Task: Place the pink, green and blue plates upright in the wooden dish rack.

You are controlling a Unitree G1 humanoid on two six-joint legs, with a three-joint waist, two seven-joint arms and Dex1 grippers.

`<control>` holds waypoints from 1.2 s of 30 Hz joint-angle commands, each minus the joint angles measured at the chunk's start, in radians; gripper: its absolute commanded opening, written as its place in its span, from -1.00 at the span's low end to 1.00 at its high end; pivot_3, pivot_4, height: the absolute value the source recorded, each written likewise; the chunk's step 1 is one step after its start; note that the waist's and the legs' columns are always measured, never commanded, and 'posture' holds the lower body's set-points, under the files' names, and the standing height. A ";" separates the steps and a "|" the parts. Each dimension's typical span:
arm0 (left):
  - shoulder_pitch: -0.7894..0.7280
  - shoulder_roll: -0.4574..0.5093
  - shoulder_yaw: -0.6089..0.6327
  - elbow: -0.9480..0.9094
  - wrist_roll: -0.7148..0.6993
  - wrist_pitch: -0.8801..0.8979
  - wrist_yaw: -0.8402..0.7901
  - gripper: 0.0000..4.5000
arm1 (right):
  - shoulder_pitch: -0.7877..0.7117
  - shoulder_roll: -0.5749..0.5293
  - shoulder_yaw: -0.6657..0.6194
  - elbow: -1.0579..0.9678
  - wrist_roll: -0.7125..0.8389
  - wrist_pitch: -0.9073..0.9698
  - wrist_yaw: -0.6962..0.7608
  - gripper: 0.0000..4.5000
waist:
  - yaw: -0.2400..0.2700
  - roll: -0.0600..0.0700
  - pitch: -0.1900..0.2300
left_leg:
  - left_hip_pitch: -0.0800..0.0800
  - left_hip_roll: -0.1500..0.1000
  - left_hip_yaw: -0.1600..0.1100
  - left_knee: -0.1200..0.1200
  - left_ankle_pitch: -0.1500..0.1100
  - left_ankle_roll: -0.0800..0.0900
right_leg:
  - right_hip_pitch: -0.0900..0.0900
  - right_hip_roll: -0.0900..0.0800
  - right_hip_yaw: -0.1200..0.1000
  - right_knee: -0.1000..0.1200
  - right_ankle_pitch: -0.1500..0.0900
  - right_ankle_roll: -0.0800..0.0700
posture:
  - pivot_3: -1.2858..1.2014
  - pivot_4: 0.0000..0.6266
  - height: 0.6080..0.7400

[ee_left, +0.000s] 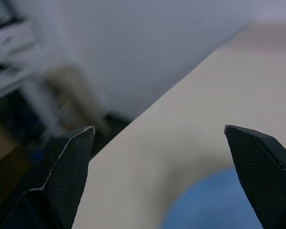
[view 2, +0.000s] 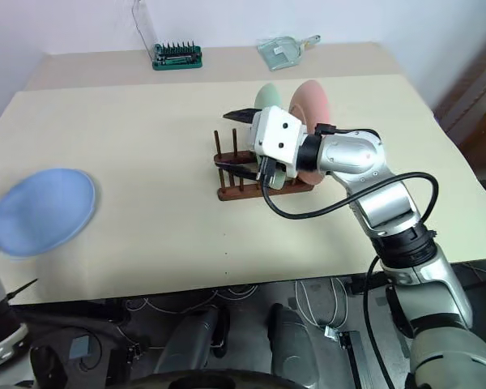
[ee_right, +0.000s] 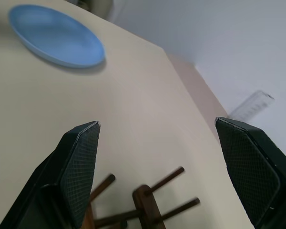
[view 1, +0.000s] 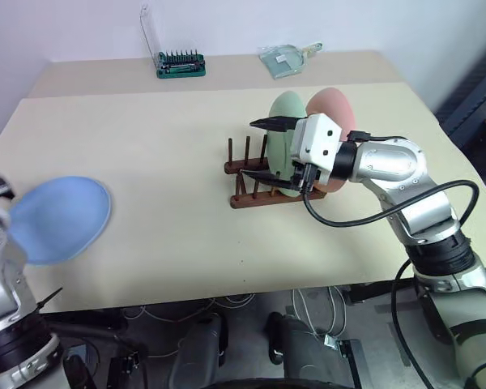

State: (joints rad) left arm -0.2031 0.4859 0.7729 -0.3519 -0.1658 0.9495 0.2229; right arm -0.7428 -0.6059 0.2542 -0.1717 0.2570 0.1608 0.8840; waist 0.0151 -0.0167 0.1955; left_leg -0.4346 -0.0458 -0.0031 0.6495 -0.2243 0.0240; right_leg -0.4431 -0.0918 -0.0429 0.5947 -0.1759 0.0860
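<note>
Where the wooden dish rack (view 1: pixel 263 182) stands near the middle of the bench (view 1: pixel 170 130), two plates are already upright between its pegs: the green plate (view 1: pixel 285 121) and, just behind it on the robot's right, the pink plate (view 1: pixel 334 109). Several pegs on the rack's left end stand free. The right pincer (view 1: pixel 269 150) sits level at the rack, pointing to the robot's left, its two black fingers spread wide, one above and one below along the near face of the green plate; whether they touch the plate I cannot tell. In the right wrist view nothing lies between those fingers (ee_right: pixel 81 162), and the rack's bare pegs show beneath them.

Well apart from the rack, the blue plate (view 1: pixel 58 217) lies flat near the bench's left front edge. The left pincer (ee_left: pixel 159 167) hovers at that edge, its fingers spread wide with nothing between them; in the left wrist view the blue plate's rim shows low between them, and the bench edge runs across.

At the far side of the bench, a green tray of screwdriver bits (view 1: pixel 181 65) with a clear lid raised behind it sits toward the left, and a clear plastic item (view 1: pixel 285 58) lies toward the right.
</note>
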 commanded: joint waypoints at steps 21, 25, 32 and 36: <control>-0.051 -0.101 0.108 0.066 -0.126 0.231 -0.130 -0.99 | 0.033 0.028 -0.061 -0.054 -0.041 -0.001 0.029 0.76 | -0.002 -0.001 -0.001 | 0.002 0.000 0.000 -0.001 0.001 -0.003 | 0.000 -0.002 0.000 0.001 0.001 -0.003 | 0.03 -0.52 0.93; -0.114 -0.153 0.064 -0.020 -0.182 0.066 -0.172 -0.99 | 0.030 0.027 -0.069 -0.056 -0.049 0.002 0.028 0.76 | 0.004 -0.002 -0.002 | 0.002 0.000 0.000 -0.001 0.001 -0.003 | 0.000 -0.003 0.000 0.001 0.001 -0.003 | 0.03 -0.52 0.93; -0.311 -0.217 -0.222 -0.169 -0.152 -0.188 -0.154 -0.99 | -0.006 0.044 -0.039 -0.025 -0.131 -0.066 0.008 0.76 | -0.001 -0.004 -0.001 | 0.001 0.000 0.000 -0.001 0.001 -0.003 | 0.001 -0.003 0.001 0.000 0.001 -0.002 | 0.03 -0.52 0.93; -0.385 -0.238 -0.383 -0.200 -0.117 -0.272 -0.156 -0.99 | -0.034 0.078 -0.004 0.021 -0.249 -0.160 -0.058 0.76 | -0.009 -0.004 -0.001 | 0.002 0.000 0.002 -0.002 0.001 -0.003 | 0.001 -0.002 0.001 0.000 0.002 -0.002 | 0.03 -0.52 0.93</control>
State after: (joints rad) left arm -0.5703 0.2491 0.4336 -0.5037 -0.3020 0.7252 0.0674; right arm -0.7430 -0.5435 0.2428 -0.1502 0.0542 0.0533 0.8614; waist 0.0063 -0.0207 0.1941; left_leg -0.4324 -0.0454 -0.0005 0.6479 -0.2228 0.0220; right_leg -0.4426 -0.0928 -0.0413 0.5952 -0.1742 0.0841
